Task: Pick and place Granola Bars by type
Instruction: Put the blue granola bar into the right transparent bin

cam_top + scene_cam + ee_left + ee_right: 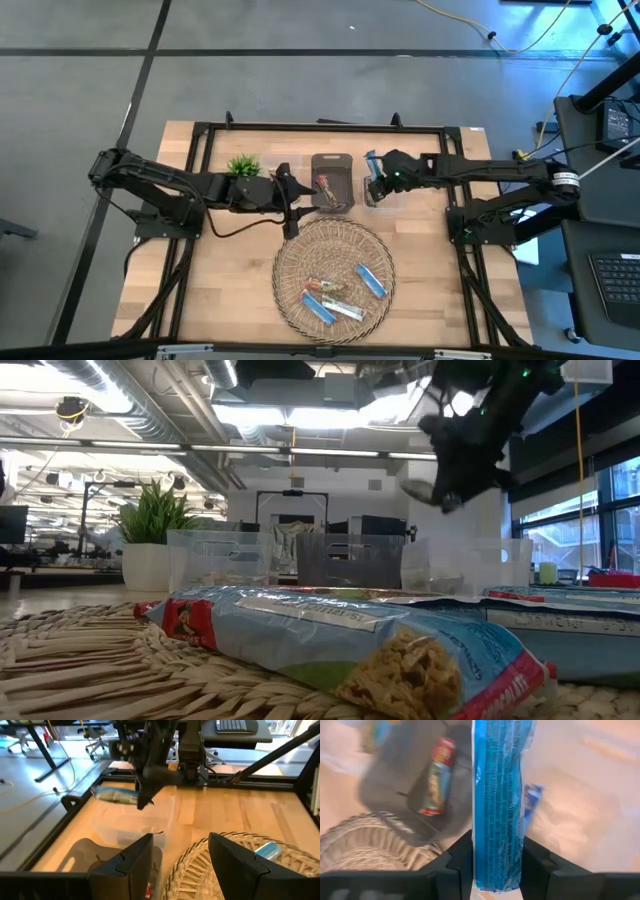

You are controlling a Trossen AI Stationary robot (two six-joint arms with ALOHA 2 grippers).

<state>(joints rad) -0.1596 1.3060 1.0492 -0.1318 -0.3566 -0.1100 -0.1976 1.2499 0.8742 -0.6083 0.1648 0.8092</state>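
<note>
A round wicker tray (335,240) near the table's near edge carries several granola bars (345,295), blue and red-multicolour; they fill the foreground of the low view (330,640). My right gripper (376,183) (496,845) is shut on a blue bar (371,159) above a clear bin (388,195) that holds another blue bar (534,802). A grey bin (332,160) beside it holds a red-multicolour bar (437,775). My left gripper (295,198) (180,842) is open, left of the grey bin and touching nothing. My right gripper pinches the blue bar between its two fingers near one end (497,865), a finger (462,855) at each long edge. The fingers point downward from above. The bar is lifted clear and sticks out roughly level (117,795) over the clear bin.
A small potted plant (243,165) stands at the far left, by the left arm. A black frame (320,127) runs around the table's edges. Bare wood lies left and right of the wicker tray. The right arm (150,755) hangs over the clear bin (135,822).
</note>
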